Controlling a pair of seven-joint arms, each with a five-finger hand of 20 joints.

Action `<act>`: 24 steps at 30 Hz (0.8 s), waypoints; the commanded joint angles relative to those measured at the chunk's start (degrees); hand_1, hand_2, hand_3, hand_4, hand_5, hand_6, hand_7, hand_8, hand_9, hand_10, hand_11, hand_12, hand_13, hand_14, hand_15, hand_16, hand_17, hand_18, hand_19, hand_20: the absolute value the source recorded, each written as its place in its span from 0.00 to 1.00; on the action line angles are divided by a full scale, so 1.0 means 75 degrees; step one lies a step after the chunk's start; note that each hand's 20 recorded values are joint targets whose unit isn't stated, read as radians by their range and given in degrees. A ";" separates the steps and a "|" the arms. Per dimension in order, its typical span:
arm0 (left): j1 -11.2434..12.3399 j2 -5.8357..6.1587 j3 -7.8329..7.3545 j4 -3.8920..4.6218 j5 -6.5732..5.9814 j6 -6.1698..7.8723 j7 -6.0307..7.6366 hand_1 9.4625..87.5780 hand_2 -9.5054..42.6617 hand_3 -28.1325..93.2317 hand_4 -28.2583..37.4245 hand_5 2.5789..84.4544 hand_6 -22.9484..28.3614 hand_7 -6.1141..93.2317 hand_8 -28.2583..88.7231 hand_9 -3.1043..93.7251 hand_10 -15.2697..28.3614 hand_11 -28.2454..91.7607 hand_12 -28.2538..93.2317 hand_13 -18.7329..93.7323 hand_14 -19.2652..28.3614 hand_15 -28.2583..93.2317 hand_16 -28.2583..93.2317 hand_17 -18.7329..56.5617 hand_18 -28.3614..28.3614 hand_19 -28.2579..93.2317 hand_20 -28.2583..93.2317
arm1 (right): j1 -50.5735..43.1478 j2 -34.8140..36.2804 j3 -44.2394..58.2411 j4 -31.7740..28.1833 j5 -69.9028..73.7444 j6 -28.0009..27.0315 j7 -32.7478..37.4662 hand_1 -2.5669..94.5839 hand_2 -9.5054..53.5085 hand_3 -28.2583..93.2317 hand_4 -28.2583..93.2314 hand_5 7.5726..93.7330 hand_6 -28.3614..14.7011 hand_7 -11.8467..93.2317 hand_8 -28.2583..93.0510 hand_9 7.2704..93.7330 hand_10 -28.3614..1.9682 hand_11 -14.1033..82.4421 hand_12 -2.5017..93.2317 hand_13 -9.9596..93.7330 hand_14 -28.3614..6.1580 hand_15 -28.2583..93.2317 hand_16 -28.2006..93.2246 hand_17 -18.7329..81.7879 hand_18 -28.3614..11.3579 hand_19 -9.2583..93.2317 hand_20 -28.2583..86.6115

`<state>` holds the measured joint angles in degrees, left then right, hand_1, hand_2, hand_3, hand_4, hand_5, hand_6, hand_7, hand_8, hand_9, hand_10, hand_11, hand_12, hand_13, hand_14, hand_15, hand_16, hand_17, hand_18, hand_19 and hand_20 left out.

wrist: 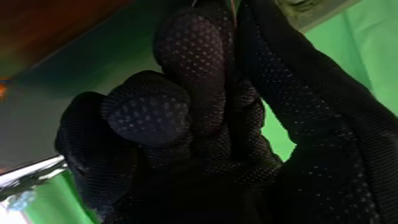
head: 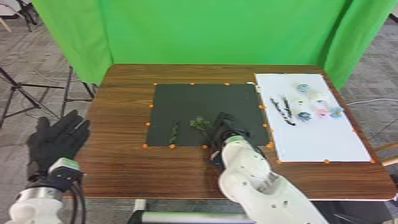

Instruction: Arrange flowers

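In the head view the right hand is over the right part of the dark mat, beside a leafy green sprig. A thin dark green stem lies on the mat farther left. In the right wrist view the right hand has its thumb against a forefinger, pinching a thin stem at the tips, with other fingers curled. The left hand is held off the table's left edge, fingers straight. On the white board lie dark twigs, a pink flower and blue flowers.
Orange markers run along the borders of the mat and board. Brown wood surrounds both. A green curtain hangs behind the table, and tripod legs stand at the left.
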<state>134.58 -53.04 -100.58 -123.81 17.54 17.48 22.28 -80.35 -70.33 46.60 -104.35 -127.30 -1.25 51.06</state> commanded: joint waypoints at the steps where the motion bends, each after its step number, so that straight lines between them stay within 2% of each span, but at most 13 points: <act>1: -0.0166 0.0031 0.0115 0.0046 0.0055 -0.0053 -0.0249 0.21 0.47 0.79 0.00 0.46 0.63 0.24 0.15 0.36 0.71 0.44 0.30 0.36 0.71 0.54 0.13 0.18 0.68 0.48 0.27 | 0.0008 -0.0351 -0.0238 0.0169 -0.0258 0.0043 0.0013 0.53 0.00 0.83 0.07 0.80 0.59 0.52 0.40 0.92 0.50 0.59 0.37 0.92 0.60 0.74 0.54 0.85 0.32 1.00 0.66; 5: -0.0180 0.0003 0.0121 0.0078 0.0059 -0.0079 -0.0289 0.21 0.47 0.79 0.00 0.46 0.62 0.24 0.15 0.36 0.71 0.44 0.30 0.36 0.71 0.54 0.13 0.18 0.68 0.48 0.27 | -0.0005 -0.0366 -0.0222 0.0213 -0.0303 -0.0046 0.0052 0.52 0.00 0.81 0.07 0.81 0.58 0.49 0.40 0.92 0.50 0.59 0.37 0.92 0.60 0.74 0.54 0.85 0.32 1.00 0.65; 7: -0.0161 -0.0015 0.0119 0.0130 0.0028 -0.0206 -0.0214 0.21 0.47 0.79 0.00 0.46 0.63 0.24 0.15 0.36 0.71 0.44 0.30 0.36 0.71 0.54 0.13 0.18 0.68 0.48 0.27 | -0.0007 -0.0355 -0.0202 0.0214 -0.0274 -0.0046 0.0063 0.52 0.00 0.80 0.07 0.82 0.57 0.45 0.39 0.92 0.50 0.58 0.37 0.92 0.60 0.74 0.54 0.85 0.31 1.00 0.66; 9: -0.0111 0.0001 0.0116 0.0124 -0.0208 -0.0280 -0.0061 0.21 0.46 0.79 0.00 0.45 0.62 0.24 0.15 0.36 0.71 0.44 0.30 0.36 0.71 0.54 0.13 0.18 0.68 0.48 0.27 | 0.0001 -0.0327 -0.0172 0.0192 -0.0223 -0.0156 0.0023 0.51 0.00 0.79 0.07 0.83 0.56 0.42 0.40 0.92 0.50 0.58 0.37 0.92 0.59 0.74 0.54 0.85 0.32 1.00 0.66; 10: -0.0113 -0.0031 0.0103 0.0123 -0.0132 -0.0266 -0.0125 0.21 0.46 0.79 0.00 0.45 0.62 0.24 0.15 0.36 0.71 0.43 0.30 0.36 0.71 0.54 0.14 0.18 0.68 0.48 0.27 | -0.0027 -0.0336 -0.0126 0.0162 -0.0155 -0.0235 0.0061 0.51 0.00 0.79 0.07 0.83 0.55 0.40 0.39 0.92 0.50 0.58 0.37 0.92 0.59 0.74 0.54 0.85 0.32 1.00 0.66; 11: -0.0116 -0.0021 0.0103 0.0144 -0.0096 -0.0317 -0.0097 0.21 0.45 0.79 0.00 0.45 0.62 0.24 0.15 0.36 0.71 0.43 0.30 0.36 0.71 0.54 0.14 0.18 0.68 0.48 0.27 | -0.0003 -0.0319 -0.0136 0.0159 -0.0167 -0.0204 0.0066 0.51 0.00 0.79 0.06 0.83 0.55 0.38 0.38 0.92 0.50 0.58 0.37 0.92 0.59 0.74 0.54 0.85 0.32 1.00 0.66; 13: -0.0090 -0.0035 0.0080 0.0135 -0.0088 -0.0345 -0.0117 0.21 0.45 0.79 0.00 0.45 0.62 0.24 0.15 0.36 0.70 0.43 0.30 0.36 0.71 0.54 0.14 0.18 0.68 0.48 0.27 | -0.0020 -0.0287 -0.0140 0.0133 -0.0259 -0.0140 0.0048 0.51 0.00 0.79 0.06 0.83 0.54 0.37 0.37 0.91 0.50 0.58 0.37 0.92 0.60 0.74 0.54 0.85 0.32 1.00 0.66; 19: -0.0040 -0.0008 0.0067 0.0116 -0.0167 -0.0336 0.0041 0.21 0.44 0.79 0.00 0.45 0.62 0.24 0.15 0.36 0.70 0.43 0.30 0.36 0.71 0.54 0.14 0.18 0.68 0.47 0.27 | -0.0006 -0.0152 -0.0076 -0.0079 -0.0176 -0.0227 -0.0002 0.47 0.00 0.80 0.06 0.81 0.54 0.37 0.36 0.91 0.51 0.58 0.37 0.92 0.60 0.75 0.54 0.85 0.33 1.00 0.66; 22: -0.0001 -0.0064 0.0039 0.0140 -0.0106 -0.0382 0.0043 0.21 0.44 0.79 0.00 0.45 0.62 0.24 0.15 0.36 0.70 0.43 0.31 0.36 0.71 0.54 0.14 0.18 0.68 0.47 0.27 | 0.0000 -0.0096 -0.0020 -0.0206 -0.0121 -0.0381 -0.0003 0.45 0.00 0.80 0.05 0.79 0.55 0.37 0.33 0.91 0.51 0.58 0.37 0.92 0.60 0.75 0.54 0.85 0.33 1.00 0.66; 24: 0.0016 -0.0069 0.0043 0.0123 -0.0166 -0.0353 0.0084 0.21 0.43 0.80 0.00 0.45 0.61 0.24 0.15 0.36 0.70 0.43 0.31 0.36 0.71 0.54 0.14 0.18 0.68 0.47 0.27 | 0.0020 -0.0057 -0.0006 -0.0259 -0.0122 -0.0452 0.0004 0.44 0.00 0.80 0.06 0.79 0.55 0.36 0.28 0.91 0.51 0.58 0.37 0.92 0.60 0.75 0.55 0.85 0.33 1.00 0.66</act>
<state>133.40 -52.94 -99.86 -122.82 16.75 15.54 22.13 -79.89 -72.12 45.94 -105.02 -128.63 -2.43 51.00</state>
